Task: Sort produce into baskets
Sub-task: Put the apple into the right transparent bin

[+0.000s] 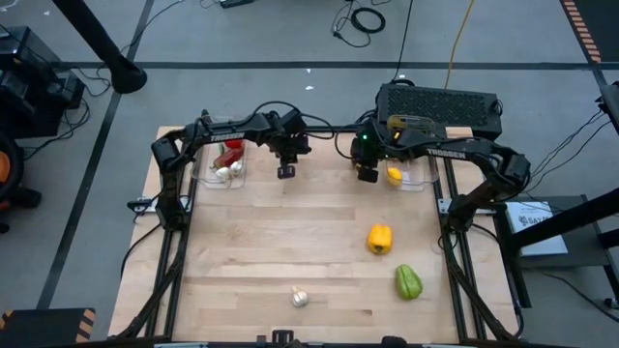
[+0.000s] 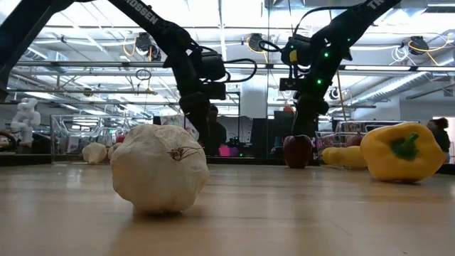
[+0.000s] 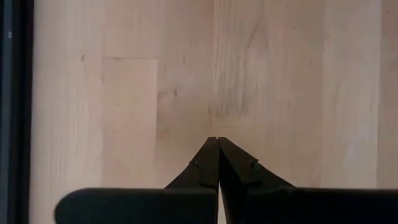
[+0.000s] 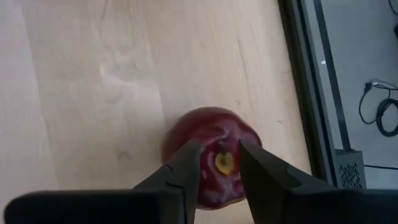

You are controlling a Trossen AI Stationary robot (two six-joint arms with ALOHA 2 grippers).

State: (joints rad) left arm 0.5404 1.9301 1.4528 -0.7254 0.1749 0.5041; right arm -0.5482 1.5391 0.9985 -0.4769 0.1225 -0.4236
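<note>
A red apple [image 4: 210, 124] rests on the wooden table just left of the right basket [image 1: 418, 180], stem end up; it also shows in the low view [image 2: 298, 151]. My right gripper [image 4: 219, 146] hangs over it, pointing steeply down, fingers a little open on either side of the stem pit. In the high view the right gripper [image 1: 368, 175] hides the apple. My left gripper [image 3: 216, 140] is shut over bare table right of the left basket [image 1: 205, 174], which holds red and white pieces. A lemon [image 1: 394, 175] lies in the right basket. My right gripper comes at the apple's top [image 4: 219, 163] from above, one fingertip on each side of the stem pit. I cannot tell whether the fingertips touch the apple. The apple sits on the table.
A yellow pepper [image 1: 380, 239], a green pepper [image 1: 407, 282] and a garlic bulb [image 1: 300, 298] lie loose on the near half of the table. A black box [image 1: 440, 108] with cables stands behind the right basket. Bare wood lies between the two grippers and the loose produce.
</note>
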